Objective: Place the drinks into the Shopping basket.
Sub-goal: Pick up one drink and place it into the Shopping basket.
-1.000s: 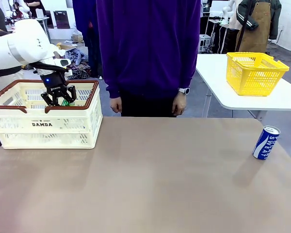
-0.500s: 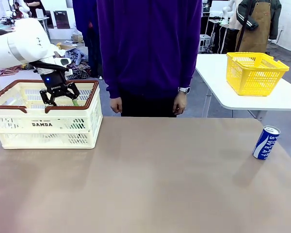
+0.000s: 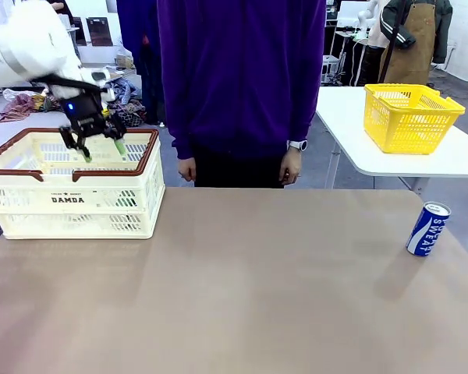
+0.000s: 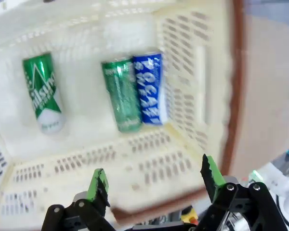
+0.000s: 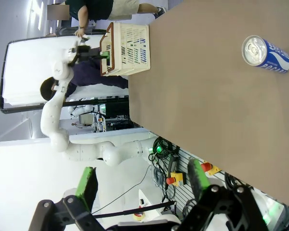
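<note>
- The left tool point(image 3: 104, 153), jaws apart and empty, hangs above the Shopping basket point(image 3: 31, 210) at the left end of the tabletop point(image 3: 242, 280).
- Inside the basket, a green can point(image 4: 42, 91) lies on its side. A second green can point(image 4: 123, 94) and a blue can point(image 4: 150, 87) lie side by side, touching.
- A blue SWEAT can point(image 3: 428, 228) stands upright near the tabletop's right edge, well apart from the basket.
- The right tool point(image 5: 142, 171) has its fingers spread and holds nothing. The right arm looks the nearer of the two to the standing can, whose vertical axis favours a sideways grasp.
</note>
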